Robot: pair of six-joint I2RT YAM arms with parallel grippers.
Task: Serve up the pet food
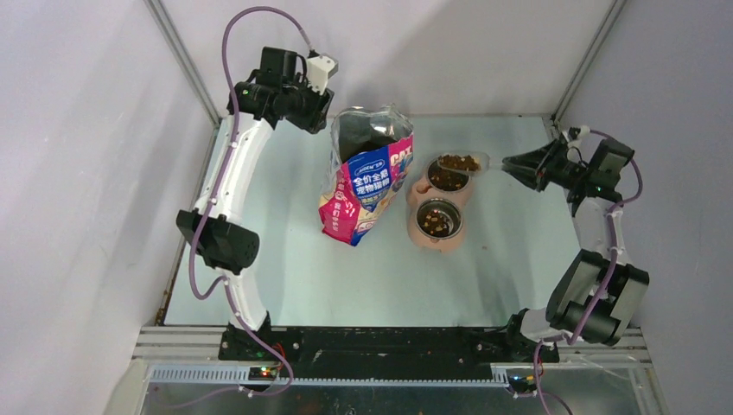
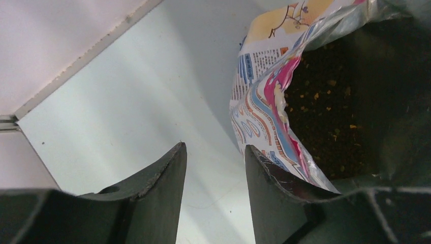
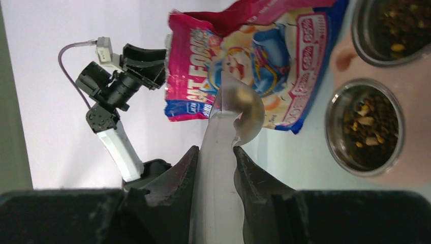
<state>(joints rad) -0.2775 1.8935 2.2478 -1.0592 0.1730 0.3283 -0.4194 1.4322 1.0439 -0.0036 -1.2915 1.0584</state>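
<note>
The pet food shows as dark kibble inside the open pink and blue bag [image 1: 367, 177], in the clear scoop [image 1: 460, 162] and in both steel bowls [image 1: 448, 179] [image 1: 437, 220]. My right gripper [image 1: 512, 164] is shut on the scoop's handle [image 3: 216, 168] and holds the scoop level over the far bowl's back rim. My left gripper [image 1: 325, 119] is open and empty beside the bag's mouth. In the left wrist view its jaws [image 2: 216, 152] frame bare table, with one finger near the bag's edge [image 2: 259, 101] and kibble [image 2: 325, 117] inside.
Both bowls sit in a pink stand [image 1: 436, 242] right of the bag. In the right wrist view the bowls [image 3: 365, 124] lie right of the scoop [image 3: 239, 112], with the bag [image 3: 264, 56] and the left arm [image 3: 117, 86] beyond. Walls enclose the table's back and sides.
</note>
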